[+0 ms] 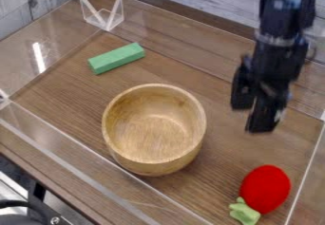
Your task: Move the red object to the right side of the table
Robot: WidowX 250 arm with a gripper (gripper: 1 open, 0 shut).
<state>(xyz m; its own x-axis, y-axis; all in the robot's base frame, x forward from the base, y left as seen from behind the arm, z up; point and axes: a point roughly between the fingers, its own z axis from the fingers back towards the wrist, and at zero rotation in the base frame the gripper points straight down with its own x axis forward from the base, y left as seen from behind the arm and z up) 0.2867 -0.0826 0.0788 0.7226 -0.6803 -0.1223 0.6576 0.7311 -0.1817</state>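
The red object (264,188) is a small bright red ball with a light-green leafy piece at its lower left, resting on the brown wood-grain table (76,86) near the front right corner. My gripper (252,107) hangs above the table, up and behind the ball, well apart from it. Its two dark fingers (265,111) stand spread with nothing between them, so it is open.
A round wooden bowl (155,127) sits in the middle front, left of the gripper. A flat green block (117,57) lies at the back left. Low clear acrylic walls (102,12) border the tabletop; the right wall runs close to the ball.
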